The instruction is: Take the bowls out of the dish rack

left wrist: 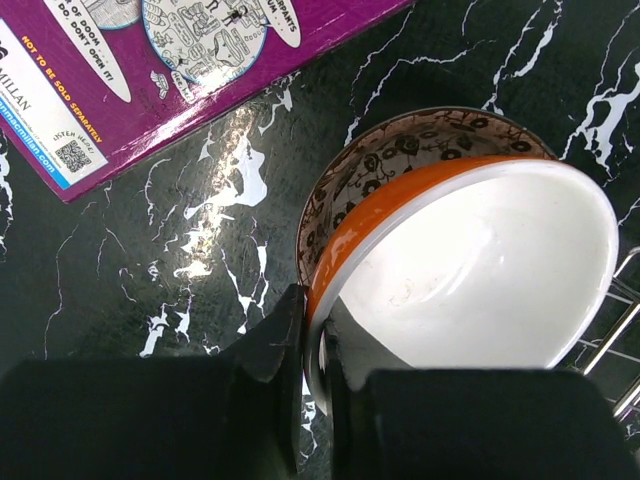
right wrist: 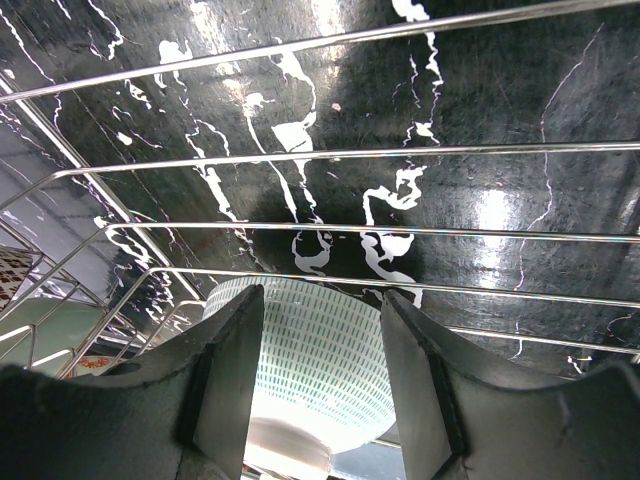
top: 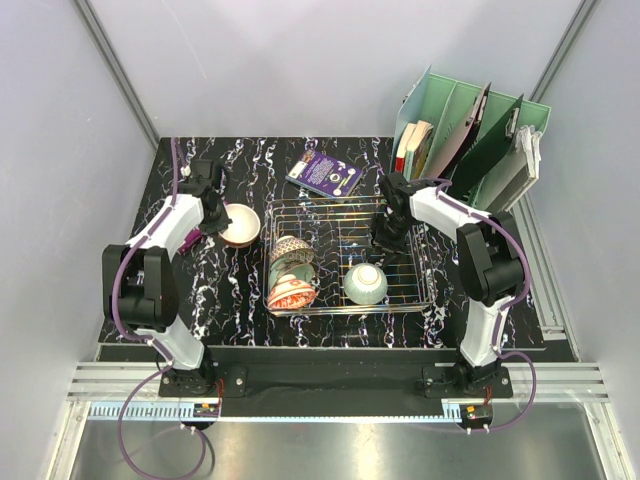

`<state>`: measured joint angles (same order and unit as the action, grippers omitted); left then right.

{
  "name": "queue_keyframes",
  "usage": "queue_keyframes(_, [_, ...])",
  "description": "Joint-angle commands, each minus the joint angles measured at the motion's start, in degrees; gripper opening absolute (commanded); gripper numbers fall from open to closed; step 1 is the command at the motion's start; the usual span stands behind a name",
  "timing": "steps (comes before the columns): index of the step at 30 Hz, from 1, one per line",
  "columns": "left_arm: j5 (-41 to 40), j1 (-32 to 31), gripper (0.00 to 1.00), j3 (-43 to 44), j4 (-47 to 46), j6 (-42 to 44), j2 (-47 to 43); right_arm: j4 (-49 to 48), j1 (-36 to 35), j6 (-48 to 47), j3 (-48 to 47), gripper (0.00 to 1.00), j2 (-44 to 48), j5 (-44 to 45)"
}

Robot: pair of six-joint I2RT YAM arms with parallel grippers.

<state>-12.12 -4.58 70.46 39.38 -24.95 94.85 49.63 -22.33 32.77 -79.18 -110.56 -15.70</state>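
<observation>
The chrome dish rack [top: 350, 311] stands mid-table. It holds a grey patterned bowl [top: 289, 252], a red floral bowl [top: 291, 293] and a pale green bowl [top: 365, 284]. Left of the rack, an orange bowl with a white inside [top: 241, 224] is held above the table. In the left wrist view the orange bowl [left wrist: 470, 260] is tilted over a dark patterned bowl [left wrist: 380, 160]. My left gripper [left wrist: 318, 320] is shut on the orange bowl's rim. My right gripper [right wrist: 322, 295] is open over the rack's wires [right wrist: 400, 155], and the green bowl [right wrist: 320, 370] shows between its fingers.
A purple book [top: 325, 174] lies behind the rack and another shows in the left wrist view [left wrist: 150, 70]. A mint-green file organizer [top: 470, 140] with folders stands at the back right. The rack's edge [left wrist: 622, 330] is just left of the stacked bowls.
</observation>
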Motion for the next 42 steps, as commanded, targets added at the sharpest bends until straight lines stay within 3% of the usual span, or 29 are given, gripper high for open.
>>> queue_keyframes(1, [-0.36, 0.27, 0.18, -0.41, -0.88, 0.43, 0.16, 0.65, 0.62, -1.05, -2.03, 0.58, -0.18, -0.12])
queue_keyframes(11, [-1.94, 0.27, 0.3, -1.11, -0.7, 0.6, 0.25, 0.65, 0.53, -0.87, -1.86, 0.58, -0.09, -0.2])
queue_keyframes(32, [-2.73, 0.27, 0.24, -1.9, -0.88, 1.13, 0.87, 0.65, 0.53, -0.96, -1.59, 0.58, -0.09, -0.2])
queue_keyframes(35, [-3.52, 0.27, 0.37, -1.99, -0.97, 0.69, -0.27, 0.65, 0.53, -1.05, -1.59, 0.58, -0.09, -0.29])
queue_keyframes(38, [-5.45, 0.27, 0.57, -3.56, -2.72, 0.25, -3.51, 0.65, 0.53, -1.05, -1.51, 0.58, -0.27, -0.29])
queue_keyframes(42, [-7.74, 0.27, 0.62, -3.57, -3.6, 0.95, -6.86, 0.65, 0.53, -1.22, -1.77, 0.58, -0.27, -0.29])
